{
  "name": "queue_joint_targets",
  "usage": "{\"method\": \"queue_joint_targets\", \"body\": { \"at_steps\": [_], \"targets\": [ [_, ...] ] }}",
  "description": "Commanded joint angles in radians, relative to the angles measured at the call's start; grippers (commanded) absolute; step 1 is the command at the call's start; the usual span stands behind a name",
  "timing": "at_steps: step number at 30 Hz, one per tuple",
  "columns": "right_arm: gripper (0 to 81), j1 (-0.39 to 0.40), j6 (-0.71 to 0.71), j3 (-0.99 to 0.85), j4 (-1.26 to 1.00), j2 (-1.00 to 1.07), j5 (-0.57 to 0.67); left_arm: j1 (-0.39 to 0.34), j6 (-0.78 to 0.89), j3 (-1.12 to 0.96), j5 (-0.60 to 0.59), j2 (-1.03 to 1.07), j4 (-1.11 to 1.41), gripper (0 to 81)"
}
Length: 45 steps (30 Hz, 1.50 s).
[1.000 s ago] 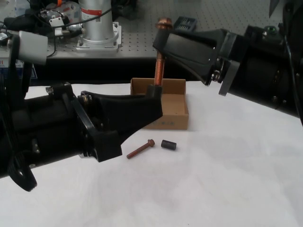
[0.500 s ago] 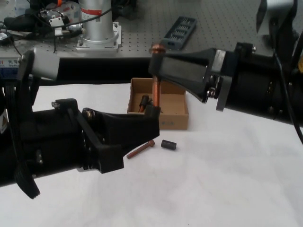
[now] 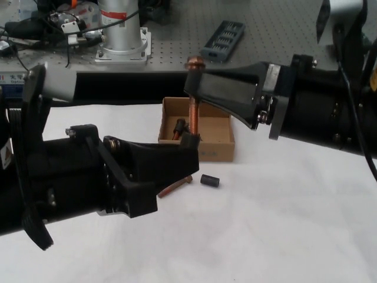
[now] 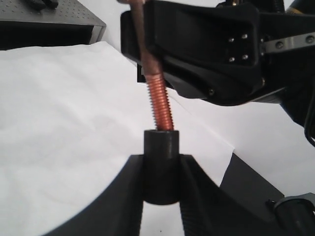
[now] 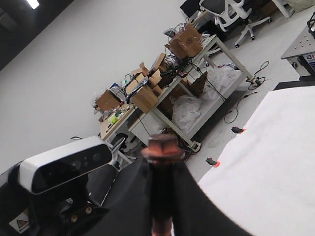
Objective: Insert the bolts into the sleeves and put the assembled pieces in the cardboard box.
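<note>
We see the left gripper (image 4: 160, 169) clenched on a black sleeve (image 4: 160, 142), which stands upright between its fingers close to the front-left part of the cardboard box (image 3: 215, 150). The right gripper (image 3: 194, 82) hangs above the box and grasps a copper bolt (image 3: 192, 115) just under its head, so that the head stands clear above the fingers. The bolt points down, a little tilted, and its threaded end meets the open top of the held sleeve; we cannot tell how far it has gone in. Inside the box, toward its left rear corner, lies an assembled piece (image 3: 178, 127), copper and black, leaning on the wall. In front of the box, on the white sheet (image 3: 283, 224), lies a loose bolt (image 3: 177, 186), its lower end visible right at the edge of the left gripper. A loose sleeve (image 3: 210, 181) lies on its side near that bolt's head, apart from it and also in front of the box. Behind the box stands a perforated metal table (image 3: 171, 41).
</note>
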State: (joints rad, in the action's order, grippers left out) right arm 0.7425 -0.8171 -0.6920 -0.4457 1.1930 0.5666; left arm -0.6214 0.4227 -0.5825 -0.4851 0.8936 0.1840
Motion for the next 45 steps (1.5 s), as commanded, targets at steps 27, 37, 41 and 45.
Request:
{"method": "queue_joint_targets", "body": {
  "at_steps": [27,37,41,45],
  "targets": [
    [1.9,-0.044,0.048,-0.008,0.020,-0.025,-0.013,0.005,0.019,-0.009,0.075,-0.001,-0.012,0.6],
    [1.9,-0.052,0.009,-0.008,0.020,-0.025,-0.088,0.005,0.019,-0.009,-0.006,-0.001,0.027,0.6],
    [1.9,-0.033,-0.020,-0.008,0.020,-0.025,-0.088,0.005,0.019,-0.009,-0.023,-0.001,0.043,0.6],
    [1.9,-0.026,-0.056,-0.008,0.020,-0.025,-0.088,0.005,0.019,-0.009,-0.030,-0.001,0.046,0.6]
  ]
}}
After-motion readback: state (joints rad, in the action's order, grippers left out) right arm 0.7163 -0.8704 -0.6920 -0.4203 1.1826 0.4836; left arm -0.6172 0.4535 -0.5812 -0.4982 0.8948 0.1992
